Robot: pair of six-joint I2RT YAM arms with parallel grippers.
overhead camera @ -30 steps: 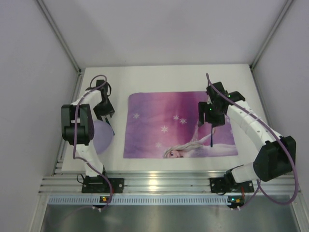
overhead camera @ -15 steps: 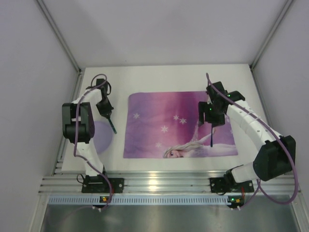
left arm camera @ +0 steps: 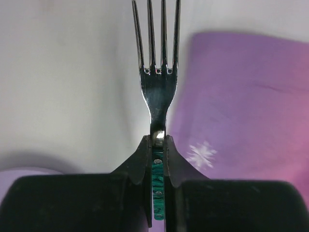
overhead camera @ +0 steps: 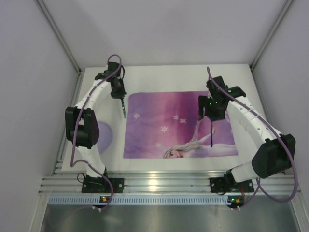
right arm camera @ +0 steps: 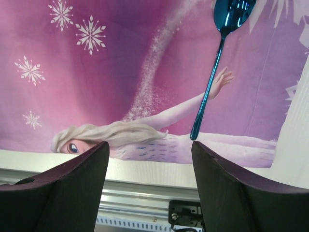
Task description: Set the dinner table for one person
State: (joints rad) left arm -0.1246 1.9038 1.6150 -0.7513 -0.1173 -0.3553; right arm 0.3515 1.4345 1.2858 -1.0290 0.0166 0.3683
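My left gripper [overhead camera: 119, 96] is shut on a fork [overhead camera: 123, 108] and holds it above the dinner table [overhead camera: 164, 77], by the far left edge of the purple placemat [overhead camera: 164, 111]. In the left wrist view the fingers [left arm camera: 140, 159] pinch the green handle, and the silver fork [left arm camera: 157, 82] points away over the placemat's edge [left arm camera: 241, 96]. My right gripper [overhead camera: 211, 115] hovers open over the placemat's right side. Its wrist view shows the gripper [right arm camera: 149, 147] with nothing between its jaws. A shiny blue spoon [right arm camera: 212, 82] lies on the placemat beyond them.
A lavender plate [overhead camera: 104, 135] sits on the table left of the placemat, partly hidden by the left arm. The ribbed aluminium rail [overhead camera: 159, 181] runs along the near edge. White walls close in the left, right and far sides.
My left gripper shut on the fork beside the plate, then carried it away from the rail to the placemat's far left corner. The right arm barely moved.
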